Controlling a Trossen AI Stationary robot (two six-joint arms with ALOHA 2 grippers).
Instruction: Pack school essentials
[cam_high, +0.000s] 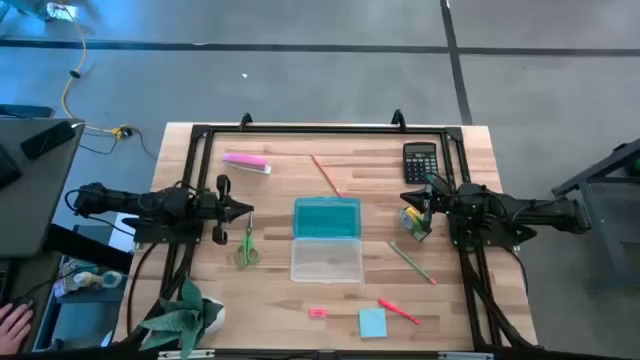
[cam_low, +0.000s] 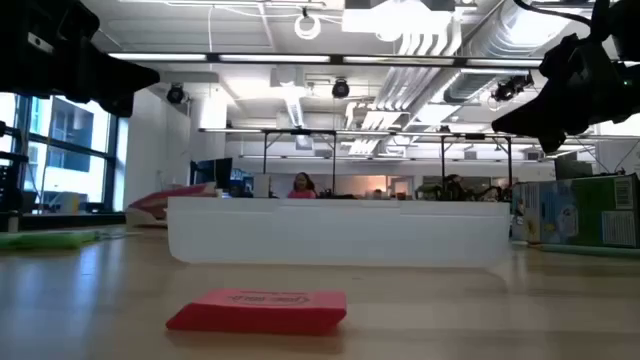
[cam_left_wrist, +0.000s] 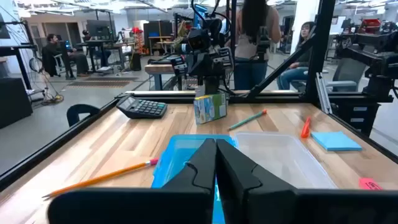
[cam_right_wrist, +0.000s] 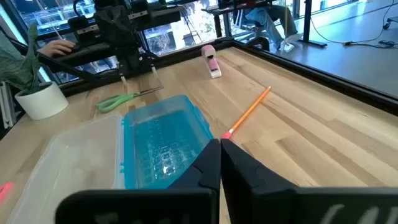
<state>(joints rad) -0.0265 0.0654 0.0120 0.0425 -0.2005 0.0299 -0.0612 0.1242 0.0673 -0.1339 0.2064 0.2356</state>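
The open pencil case (cam_high: 327, 238) lies at the table's middle, its teal half (cam_high: 327, 217) toward the far edge and its clear half (cam_high: 327, 260) toward the near edge. Around it lie the green-handled scissors (cam_high: 246, 248), orange pencil (cam_high: 325, 175), green pencil (cam_high: 412, 263), red pen (cam_high: 398, 311), pink eraser (cam_high: 318, 313) and blue sticky pad (cam_high: 372, 323). The yellow-green box (cam_high: 416, 224) stands upright right of the case. My left gripper (cam_high: 250, 210) hovers shut left of the case, above the scissors' blades. My right gripper (cam_high: 404, 200) is shut just over the box (cam_left_wrist: 210, 107). My right gripper (cam_left_wrist: 208, 87) hangs with shut fingers a little above the yellow-green box's top edge (cam_left_wrist: 210, 95), and the box stands on the table. The fingers do not touch it, and the right wrist view does not show the box.
A black calculator (cam_high: 420, 160) lies at the far right. A pink-and-white bar (cam_high: 247, 162) lies at the far left. A potted plant (cam_high: 185, 315) stands at the near left corner. A black frame (cam_high: 320, 130) runs round the table. A person's hand (cam_high: 10, 325) shows off the table's left.
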